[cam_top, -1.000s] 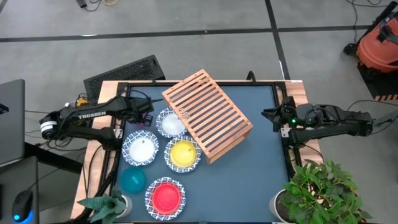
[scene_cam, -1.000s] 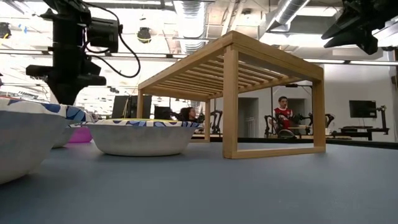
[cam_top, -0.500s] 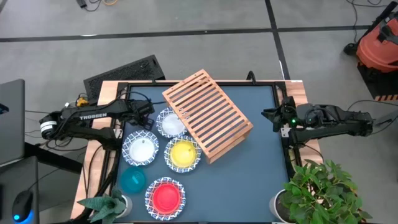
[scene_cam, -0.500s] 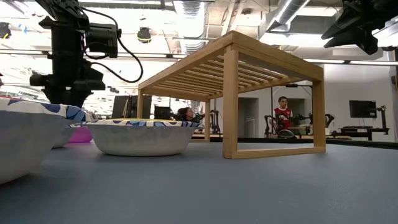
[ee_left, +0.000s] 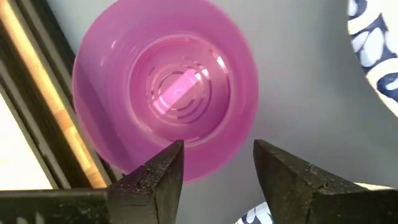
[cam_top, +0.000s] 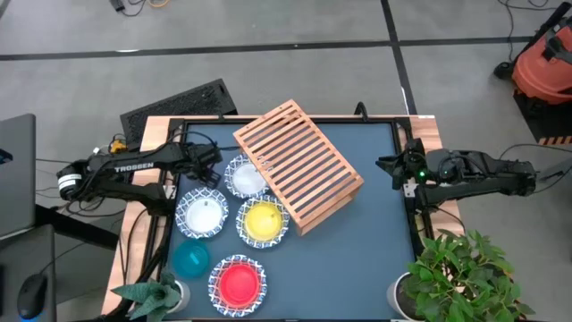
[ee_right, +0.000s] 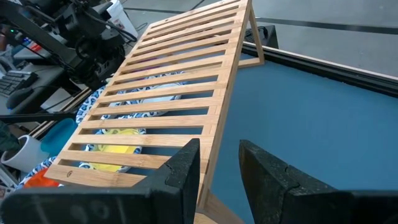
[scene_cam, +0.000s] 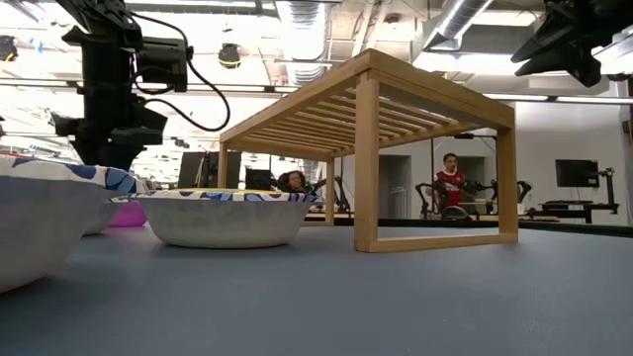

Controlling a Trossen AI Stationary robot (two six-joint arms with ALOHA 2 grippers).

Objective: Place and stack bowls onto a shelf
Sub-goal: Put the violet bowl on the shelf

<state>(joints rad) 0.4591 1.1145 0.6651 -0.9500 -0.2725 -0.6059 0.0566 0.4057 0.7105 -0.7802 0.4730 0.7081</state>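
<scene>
Approach step: the left gripper [ee_left: 214,168], fingers open, hangs over the purple bowl [ee_left: 165,90] beside the shelf [cam_top: 298,164] on the surface and must descend and close on its rim, while the right gripper [ee_right: 217,165] waits open-fingered at the surface's right edge.

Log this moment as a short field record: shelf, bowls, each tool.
shelf: light-wood slatted shelf standing angled on the table, nothing on top
purple bowl: purple bowl directly under the left tool, by the table's edge
dishes: yellow bowl and red bowl each sit in a patterned dish; teal bowl alone
left tool: left tool open above the purple bowl
right tool: right tool open, waiting at the right edge
</scene>
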